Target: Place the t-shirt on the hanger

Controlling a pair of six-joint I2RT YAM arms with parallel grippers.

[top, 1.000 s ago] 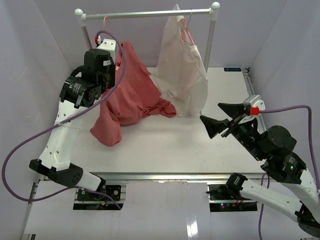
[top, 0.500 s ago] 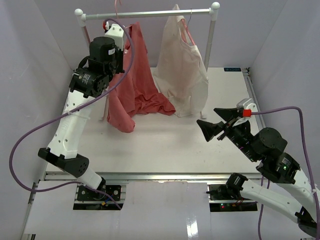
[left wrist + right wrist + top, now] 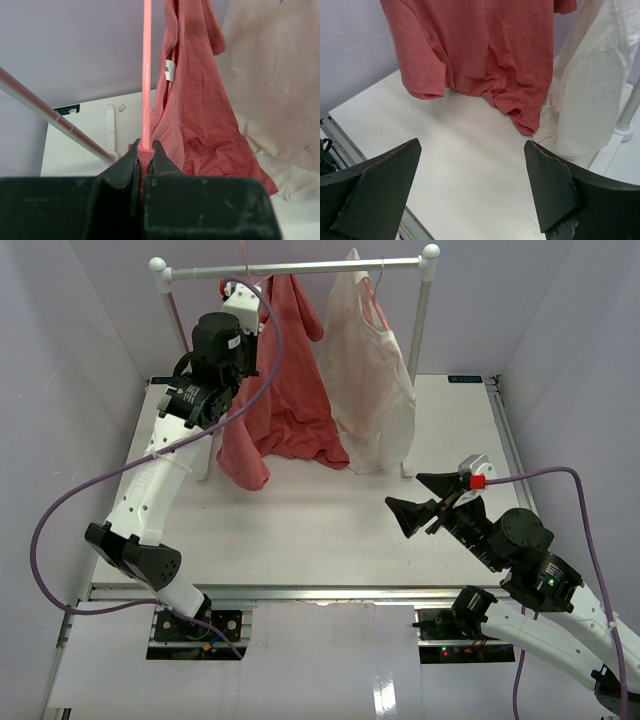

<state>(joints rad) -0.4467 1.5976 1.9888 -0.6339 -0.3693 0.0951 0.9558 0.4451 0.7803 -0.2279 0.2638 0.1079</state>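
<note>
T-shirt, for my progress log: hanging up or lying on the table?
Hanging: the t-shirt drapes vertically by the rail; the left gripper clamps the hanger.

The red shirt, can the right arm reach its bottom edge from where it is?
Probably yes. The right gripper is open and aimed at the t-shirt, with only bare table between them. The cream garment hangs beside the t-shirt, not in front of it.

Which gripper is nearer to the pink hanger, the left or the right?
Left. The left gripper is shut on the hanger itself, up by the rail. The right gripper hangs open over the table, well apart from it.
</note>
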